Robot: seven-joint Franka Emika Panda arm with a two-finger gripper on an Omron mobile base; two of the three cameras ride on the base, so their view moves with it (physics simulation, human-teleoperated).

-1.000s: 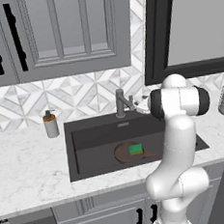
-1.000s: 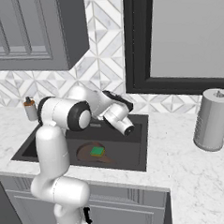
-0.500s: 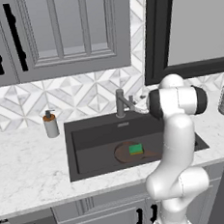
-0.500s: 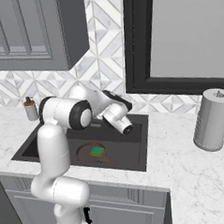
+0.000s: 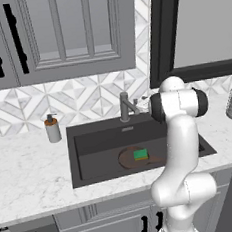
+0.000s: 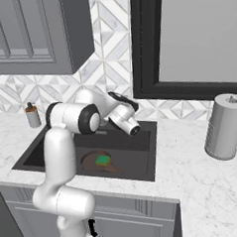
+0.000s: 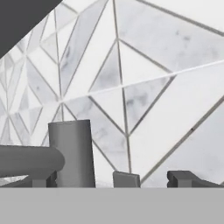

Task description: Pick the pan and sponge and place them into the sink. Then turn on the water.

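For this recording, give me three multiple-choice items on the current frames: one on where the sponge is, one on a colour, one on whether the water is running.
1. Where does the sponge lie?
A. On the counter beside the soap bottle
B. On the pan inside the sink
C. Between the gripper's fingers

2. What colour is the top of the sponge?
A. Green
B. Pink
C. White

3. What is the state of the faucet?
A. A blue stream runs from its spout
B. It lies broken off in the basin
C. No water runs from it

Answers:
1 B: both base views show the sponge resting on the brown pan in the black basin.
2 A: its upper face is green in both base views.
3 C: no stream shows under the spout in the left base view.
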